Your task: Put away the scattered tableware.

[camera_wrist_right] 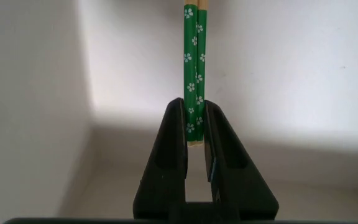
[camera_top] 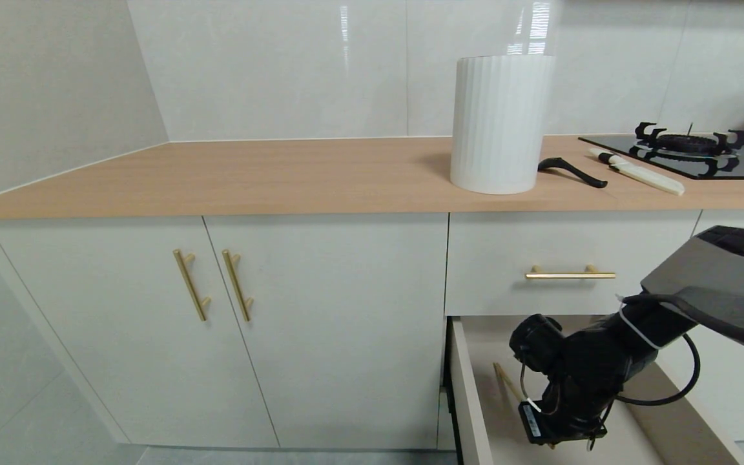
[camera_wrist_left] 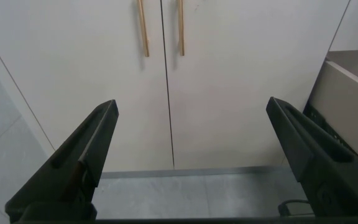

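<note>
right gripper (camera_wrist_right: 194,109) pinches green chopsticks (camera_wrist_right: 193,62) inside the open drawer (camera_top: 469,387), unreleased — a knife (camera_top: 640,173) and black utensil (camera_top: 572,169) lie on the counter (camera_top: 281,174); left gripper (camera_wrist_left: 191,106) spread.

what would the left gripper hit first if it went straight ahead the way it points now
The left gripper would likely meet the white double cabinet doors with gold bar handles, low near their seam, above the grey floor; how far off is unclear.
</note>
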Tool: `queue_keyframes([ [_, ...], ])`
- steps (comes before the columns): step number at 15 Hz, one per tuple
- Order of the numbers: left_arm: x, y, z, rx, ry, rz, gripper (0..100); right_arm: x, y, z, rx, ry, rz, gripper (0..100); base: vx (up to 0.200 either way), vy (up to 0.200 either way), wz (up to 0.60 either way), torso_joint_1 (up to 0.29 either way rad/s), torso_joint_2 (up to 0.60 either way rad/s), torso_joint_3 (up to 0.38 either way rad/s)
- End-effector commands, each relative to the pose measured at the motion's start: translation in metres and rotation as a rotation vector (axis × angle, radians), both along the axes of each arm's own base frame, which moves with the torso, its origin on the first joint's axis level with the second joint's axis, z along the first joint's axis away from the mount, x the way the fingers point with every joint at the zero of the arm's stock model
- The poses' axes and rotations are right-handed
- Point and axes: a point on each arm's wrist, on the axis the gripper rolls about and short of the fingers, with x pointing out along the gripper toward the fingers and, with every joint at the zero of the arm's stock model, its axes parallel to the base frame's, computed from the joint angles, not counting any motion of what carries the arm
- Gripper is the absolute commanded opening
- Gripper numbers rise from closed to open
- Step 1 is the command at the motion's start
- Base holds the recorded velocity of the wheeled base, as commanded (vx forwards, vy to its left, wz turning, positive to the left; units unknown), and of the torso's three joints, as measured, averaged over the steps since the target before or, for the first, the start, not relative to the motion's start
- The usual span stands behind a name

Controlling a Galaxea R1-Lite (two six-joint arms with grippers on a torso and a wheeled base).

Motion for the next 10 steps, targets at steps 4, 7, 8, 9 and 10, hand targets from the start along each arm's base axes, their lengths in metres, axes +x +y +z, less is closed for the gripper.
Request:
queue_keyframes([
  [4,0.0,0.0,0.0,-0.002,0.003,0.0,100,0.0,0.004,-0.02,-0.063,-0.034,-0.012,0,0.0,0.0,0.0,0.0,0.0,0.0],
  [7,0.0,0.0,0.0,-0.002,0.001,0.0,100,-0.005,0.007,-0.032,-0.124,-0.079,-0.006,0,0.0,0.0,0.0,0.0,0.0,0.0],
  [8,0.0,0.0,0.0,-0.002,0.003,0.0,100,-0.005,0.007,-0.037,-0.132,-0.1,-0.008,0,0.0,0.0,0.0,0.0,0.0,0.0],
  [9,0.0,0.0,0.0,-0.002,0.003,0.0,100,-0.006,0.006,-0.038,-0.141,-0.108,-0.009,0,0.0,0.0,0.0,0.0,0.0,0.0],
  [10,0.0,0.0,0.0,-0.002,0.001,0.0,100,-0.006,0.006,-0.04,-0.153,-0.109,-0.009,0,0.0,0.0,0.0,0.0,0.0,0.0],
])
